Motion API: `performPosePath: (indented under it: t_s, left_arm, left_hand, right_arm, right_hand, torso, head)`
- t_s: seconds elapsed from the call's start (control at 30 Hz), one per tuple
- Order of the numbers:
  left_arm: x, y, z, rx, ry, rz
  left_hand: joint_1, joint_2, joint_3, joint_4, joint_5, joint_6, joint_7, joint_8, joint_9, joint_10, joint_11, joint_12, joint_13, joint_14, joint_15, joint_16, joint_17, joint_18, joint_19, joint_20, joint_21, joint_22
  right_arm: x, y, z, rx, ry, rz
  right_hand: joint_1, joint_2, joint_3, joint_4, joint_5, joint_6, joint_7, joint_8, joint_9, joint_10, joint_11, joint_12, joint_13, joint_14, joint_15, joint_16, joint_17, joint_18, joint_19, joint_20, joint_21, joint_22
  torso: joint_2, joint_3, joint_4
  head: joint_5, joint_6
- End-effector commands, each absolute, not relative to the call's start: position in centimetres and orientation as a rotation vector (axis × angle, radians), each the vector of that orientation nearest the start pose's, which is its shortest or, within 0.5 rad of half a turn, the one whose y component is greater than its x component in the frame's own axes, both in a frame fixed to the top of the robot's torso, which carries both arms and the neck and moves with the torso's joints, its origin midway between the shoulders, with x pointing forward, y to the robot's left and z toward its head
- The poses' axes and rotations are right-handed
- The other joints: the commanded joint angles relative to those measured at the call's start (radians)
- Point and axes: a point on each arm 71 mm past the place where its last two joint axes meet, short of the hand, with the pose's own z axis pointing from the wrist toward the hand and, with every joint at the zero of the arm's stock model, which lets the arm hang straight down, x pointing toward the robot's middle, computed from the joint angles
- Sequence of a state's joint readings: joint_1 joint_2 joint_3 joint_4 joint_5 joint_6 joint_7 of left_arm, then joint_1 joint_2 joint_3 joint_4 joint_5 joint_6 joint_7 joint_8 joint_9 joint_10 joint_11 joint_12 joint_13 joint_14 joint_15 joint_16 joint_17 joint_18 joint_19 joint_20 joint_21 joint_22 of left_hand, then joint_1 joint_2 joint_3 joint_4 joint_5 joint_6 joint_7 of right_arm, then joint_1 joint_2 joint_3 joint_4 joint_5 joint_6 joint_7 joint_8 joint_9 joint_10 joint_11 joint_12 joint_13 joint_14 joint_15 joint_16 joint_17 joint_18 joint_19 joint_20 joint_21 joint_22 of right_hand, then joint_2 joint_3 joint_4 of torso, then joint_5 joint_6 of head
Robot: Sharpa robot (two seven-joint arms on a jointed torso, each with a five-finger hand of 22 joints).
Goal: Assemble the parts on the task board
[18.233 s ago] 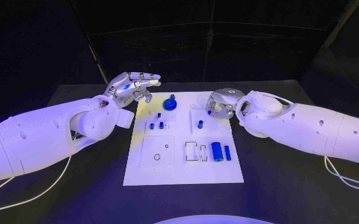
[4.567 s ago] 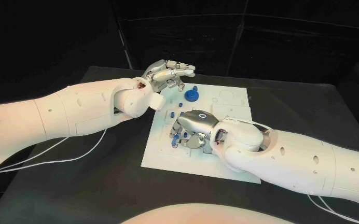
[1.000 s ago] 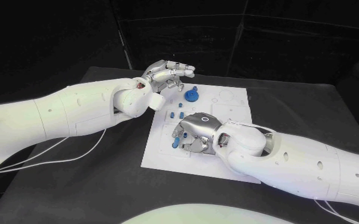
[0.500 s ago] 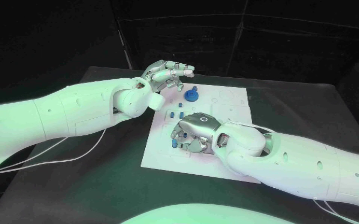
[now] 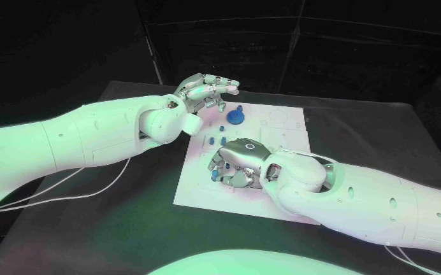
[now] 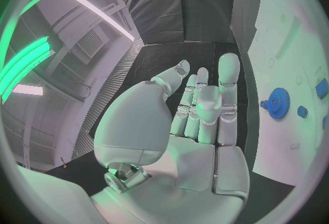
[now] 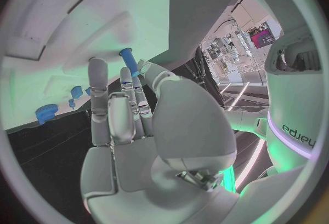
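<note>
At the middle of the black table (image 5: 368, 128), found the white task board (image 5: 285, 122) lying flat, with a blue gear (image 5: 235, 118) standing near its far left corner and small blue pegs (image 5: 216, 140) seated on the near side of the gear. Located the right hand (image 5: 241, 163) low over the board's left half, fingers curled downward toward the plate. Noted in the right wrist view a blue peg (image 7: 128, 61) right at the fingertips (image 7: 98, 70) — unable to tell whether pinched or merely touched, so recorded as undetermined. Located the left hand (image 5: 207, 93) raised beyond the board's far left corner, near the gear but apart from it. Confirmed its fingers loosely bent, side by side, thumb off to one side, clamped on nothing.

Judged the peg light, rigid and smooth-sided — likely to roll if laid down and to slip or tilt under an off-centre pinch. Recommended taking hold across the upper shaft between thumb and a fingertip, leaving the lower end free for its hole, and keeping it upright. Judged the gear also stiff and light; best taken by the raised hub or across the toothed rim. Expected little breakage risk. Flagged instead a dropped or cocked part, and a nudge to neighbouring pegs, as the main hazards. Assessed the assembly as partway, with unfilled outlines visible on the board.
</note>
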State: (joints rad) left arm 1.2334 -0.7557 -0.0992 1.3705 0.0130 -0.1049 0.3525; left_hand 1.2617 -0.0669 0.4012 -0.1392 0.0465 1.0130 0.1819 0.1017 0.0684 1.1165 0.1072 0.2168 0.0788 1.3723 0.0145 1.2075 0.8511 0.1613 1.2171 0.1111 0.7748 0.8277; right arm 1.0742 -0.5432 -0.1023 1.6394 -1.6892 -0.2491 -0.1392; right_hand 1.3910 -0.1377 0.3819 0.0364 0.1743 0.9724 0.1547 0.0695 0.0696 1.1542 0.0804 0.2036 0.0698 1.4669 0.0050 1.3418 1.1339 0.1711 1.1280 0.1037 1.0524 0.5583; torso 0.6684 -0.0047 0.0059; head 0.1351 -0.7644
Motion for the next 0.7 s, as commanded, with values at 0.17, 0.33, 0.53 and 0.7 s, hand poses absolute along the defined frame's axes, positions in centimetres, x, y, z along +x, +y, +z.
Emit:
performPosePath:
  t_s: [0.17,0.33,0.53,0.7]
  left_arm:
    - [51.1,19.9,-19.3,-1.088,1.563,-1.652]
    - [51.1,20.0,-19.3,-1.089,1.563,-1.65]
    - [51.1,20.2,-19.3,-1.091,1.561,-1.646]
    - [51.2,20.5,-19.3,-1.095,1.558,-1.637]
  left_hand:
    - [0.0,0.009,-0.005,-0.001,0.003,-0.006,0.002,-0.001,0.0,-0.005,-0.001,0.003,0.001,-0.002,0.004,0.005,-0.001,0.014,-0.003,0.007,-0.004,-0.001]
    - [0.0,0.009,-0.005,-0.001,0.003,-0.006,0.002,-0.001,0.0,-0.005,-0.001,0.003,0.001,-0.002,0.004,0.005,-0.001,0.014,-0.003,0.007,-0.004,-0.001]
    - [0.0,0.009,-0.005,-0.001,0.003,-0.006,0.002,-0.001,0.0,-0.005,-0.001,0.003,0.001,-0.002,0.004,0.005,-0.001,0.014,-0.003,0.007,-0.004,-0.001]
    - [0.0,0.009,-0.005,-0.001,0.003,-0.006,0.002,-0.001,0.0,-0.005,-0.001,0.003,0.001,-0.002,0.004,0.005,-0.001,0.014,-0.003,0.007,-0.004,-0.001]
  right_arm:
    - [38.8,-2.2,-23.3,-0.555,1.668,0.958]
    - [39.0,-3.0,-23.0,-0.517,1.63,0.932]
    - [39.2,-5.2,-21.9,-0.374,1.596,0.967]
    - [40.4,-8.6,-19.8,-0.109,1.634,1.027]
  right_hand:
    - [0.005,0.007,0.006,-0.003,0.007,0.009,0.002,0.003,0.002,0.003,0.002,-0.003,-0.002,0.028,-0.007,0.005,0.001,0.003,0.006,-0.002,0.004,-0.001]
    - [-0.026,-0.024,-0.02,0.01,0.002,-0.026,0.011,-0.009,-0.005,-0.043,0.016,-0.032,-0.006,0.028,0.004,0.01,0.009,0.003,-0.003,0.005,-0.006,-0.02]
    - [-0.077,-0.041,-0.102,0.05,-0.016,-0.06,0.016,-0.006,-0.004,-0.053,0.021,-0.027,0.0,0.029,0.008,0.018,0.02,0.003,0.003,0.012,-0.004,-0.013]
    - [-0.075,-0.009,-0.135,0.074,-0.023,-0.028,0.028,0.013,0.005,-0.002,0.023,0.01,0.014,0.04,0.012,0.044,0.057,-0.009,0.044,0.016,0.042,0.062]
  torso:
    - [0.0,0.0003,-0.0002]
    - [0.0,0.0008,-0.0013]
    - [-0.002,-0.0004,-0.0002]
    - [-0.002,0.0006,-0.0027]
  head:
    - [-0.001,0.0]
    - [-0.001,0.001]
    - [-0.016,0.01]
    - [-0.039,0.022]
